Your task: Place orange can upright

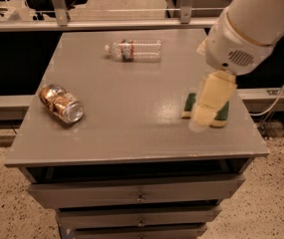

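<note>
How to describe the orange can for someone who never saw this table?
On the grey table, look near the left edge, far from the gripper over the green sponge. The orange can lies on its side there: coppery metal, unlike the clear bottle.

Grey table (131, 108) bears orange can (61, 102) on its side, plastic bottle (133, 50), and sponge (223, 116) beneath the tool (204, 118).

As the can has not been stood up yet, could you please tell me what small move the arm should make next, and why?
Probably move the gripper left across the table toward the orange can. The can lies on its side near the table's left edge, while the gripper hangs over the green sponge at the right, well apart from it.
</note>
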You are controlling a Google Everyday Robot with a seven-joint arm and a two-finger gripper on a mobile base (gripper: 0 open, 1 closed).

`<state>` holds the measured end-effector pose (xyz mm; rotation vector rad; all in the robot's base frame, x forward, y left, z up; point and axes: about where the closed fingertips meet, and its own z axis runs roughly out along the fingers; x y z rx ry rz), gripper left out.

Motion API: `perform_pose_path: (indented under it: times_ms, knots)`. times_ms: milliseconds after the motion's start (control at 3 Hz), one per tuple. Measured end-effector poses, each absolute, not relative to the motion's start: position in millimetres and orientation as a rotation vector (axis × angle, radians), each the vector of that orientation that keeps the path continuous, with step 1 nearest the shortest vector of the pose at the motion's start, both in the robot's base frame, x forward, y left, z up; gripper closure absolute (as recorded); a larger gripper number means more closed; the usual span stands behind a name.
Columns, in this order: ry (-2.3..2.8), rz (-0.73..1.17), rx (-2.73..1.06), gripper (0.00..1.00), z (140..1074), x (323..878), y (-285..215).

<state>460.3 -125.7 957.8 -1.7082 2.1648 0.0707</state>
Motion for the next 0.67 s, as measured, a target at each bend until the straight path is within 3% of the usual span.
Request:
perform_pose_path:
  times_ms: [667]
  knots:
    - [2.144, 0.237, -1.706, 0.0, 933, 493, 27]
